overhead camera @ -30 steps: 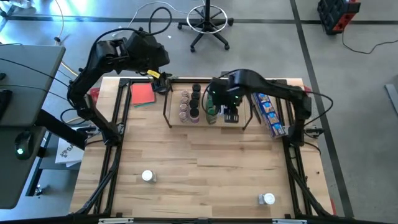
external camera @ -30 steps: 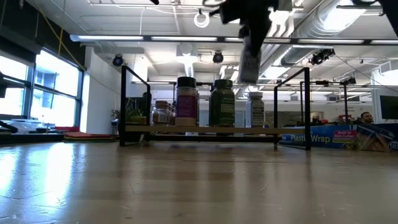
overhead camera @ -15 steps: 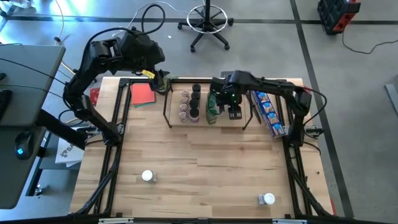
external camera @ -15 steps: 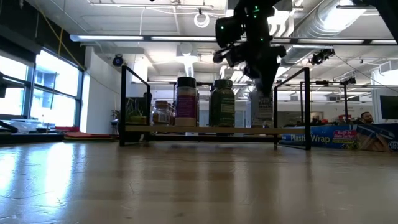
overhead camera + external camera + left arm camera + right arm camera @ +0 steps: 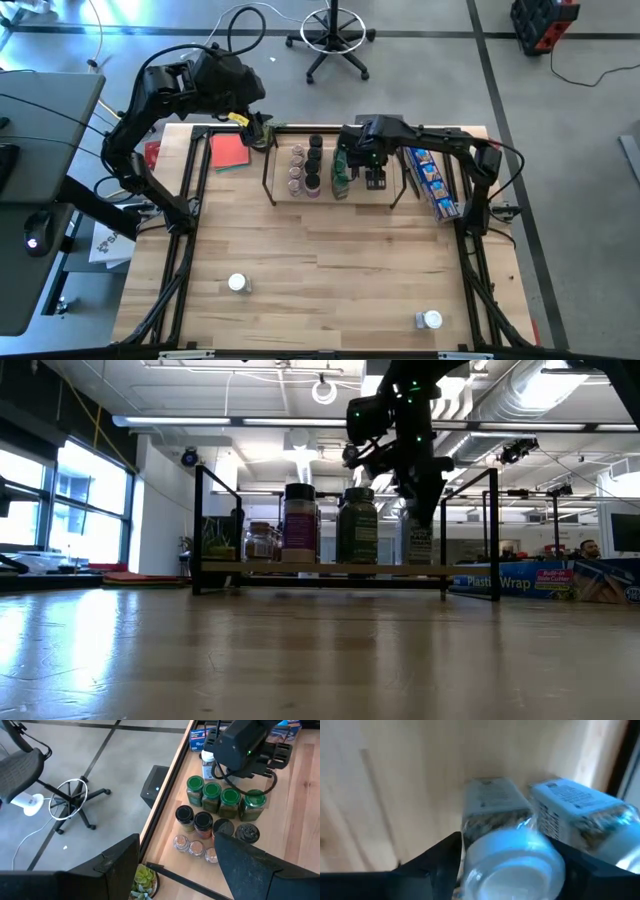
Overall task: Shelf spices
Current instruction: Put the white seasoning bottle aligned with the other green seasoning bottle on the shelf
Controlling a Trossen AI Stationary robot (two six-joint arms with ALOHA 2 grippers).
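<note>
The right hand (image 5: 374,180) has lowered its white-lidded jar (image 5: 512,851) onto the shelf (image 5: 330,569), fingers loosening beside it; the left hand (image 5: 262,132) waits released.

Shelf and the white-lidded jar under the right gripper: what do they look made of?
The shelf: a light wood board with a matte grain, on thin black legs that look like painted metal. The white-lidded jar between the right gripper's fingers: a clear wall showing speckled contents, glass or plastic, I cannot tell which; a paper-looking printed label; a smooth glossy lid, likely plastic.
</note>
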